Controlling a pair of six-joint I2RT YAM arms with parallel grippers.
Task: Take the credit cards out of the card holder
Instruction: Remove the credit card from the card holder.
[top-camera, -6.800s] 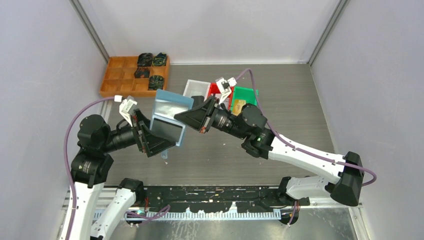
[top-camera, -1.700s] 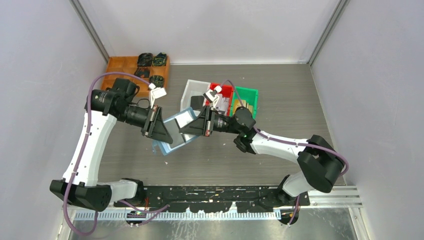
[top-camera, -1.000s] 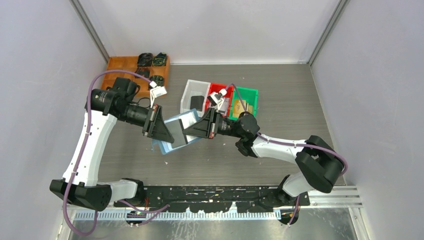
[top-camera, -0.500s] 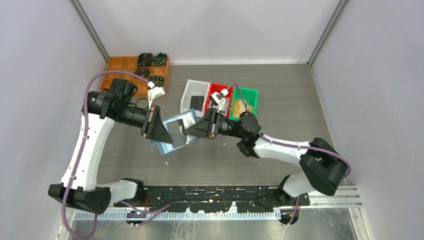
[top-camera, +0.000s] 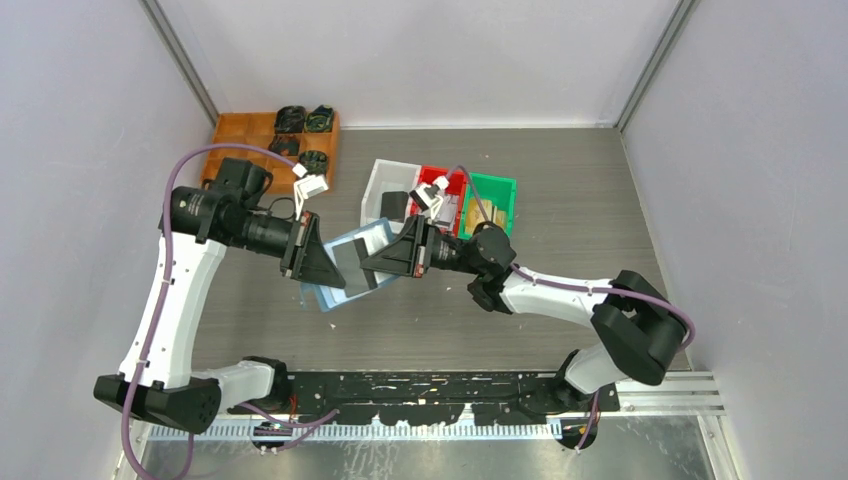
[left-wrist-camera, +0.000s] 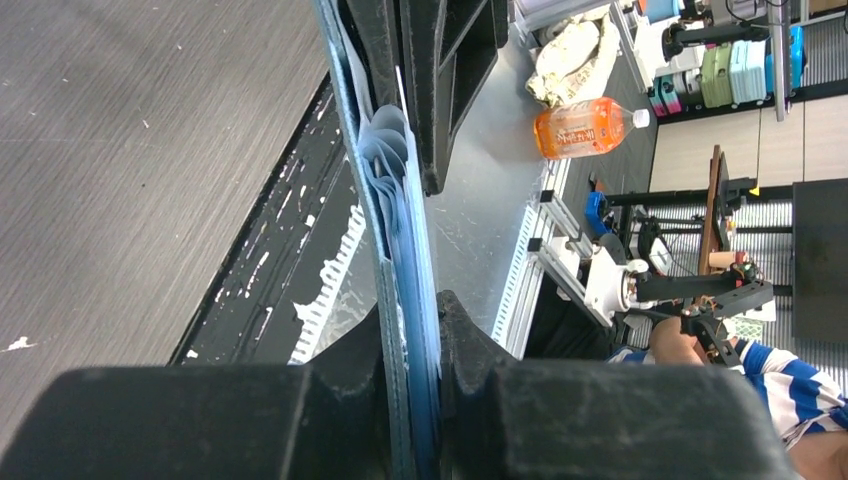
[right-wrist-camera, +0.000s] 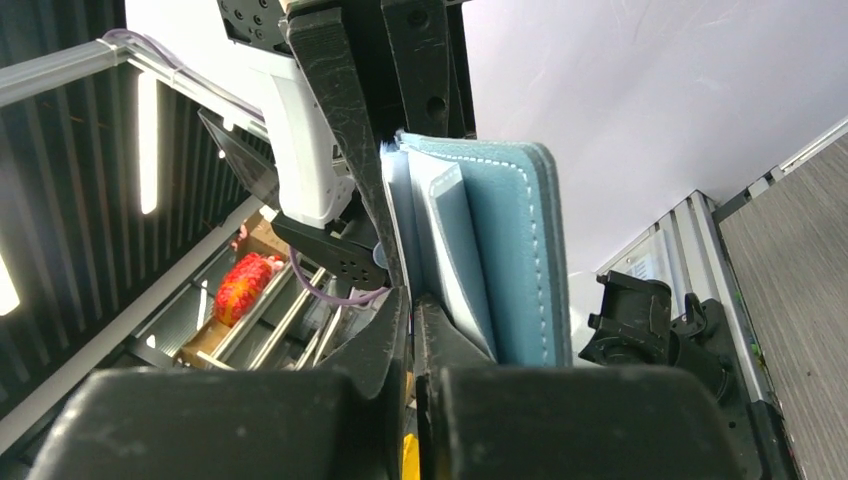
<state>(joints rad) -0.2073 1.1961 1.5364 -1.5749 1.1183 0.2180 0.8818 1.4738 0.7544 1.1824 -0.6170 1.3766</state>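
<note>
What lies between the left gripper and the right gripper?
The card holder, open and held up in the air. The top view shows it between the left gripper and the right gripper; each wrist view shows it edge-on.

Pale grey walls (top-camera: 420, 60) are enclosing the grey wood-grain table (top-camera: 590, 220) along its left, far and right edges; strip lights (right-wrist-camera: 148, 140) are glowing against dark slats (right-wrist-camera: 60, 200)
</note>
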